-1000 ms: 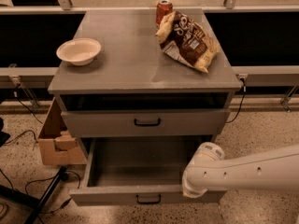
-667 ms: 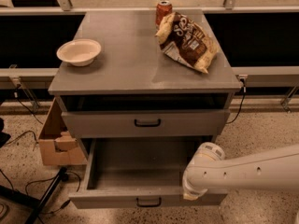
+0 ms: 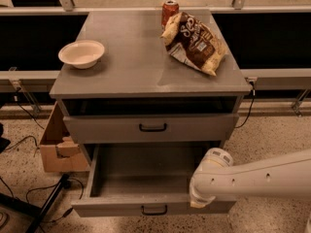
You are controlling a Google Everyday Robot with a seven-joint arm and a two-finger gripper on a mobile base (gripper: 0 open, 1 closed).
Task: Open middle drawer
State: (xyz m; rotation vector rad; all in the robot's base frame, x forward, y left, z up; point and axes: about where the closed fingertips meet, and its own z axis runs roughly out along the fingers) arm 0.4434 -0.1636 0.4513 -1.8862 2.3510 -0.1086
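Note:
The middle drawer (image 3: 146, 176) stands pulled far out of the grey cabinet, its empty grey inside showing. Its flat front carries a small black bar handle (image 3: 154, 210) at the centre. My white arm reaches in from the right. Its end, with the gripper (image 3: 198, 203), sits at the right part of the open drawer's front edge, right of the handle and apart from it. The gripper itself is mostly hidden by the wrist. The drawer above (image 3: 151, 127) has its own black handle and stands only slightly out.
On the cabinet top (image 3: 141, 67) are a white bowl (image 3: 81, 53), a red can (image 3: 169, 9) and a brown chip bag (image 3: 193, 41). A cardboard box (image 3: 57, 144) stands on the floor at the left, with cables and a black stand leg (image 3: 46, 205) near it.

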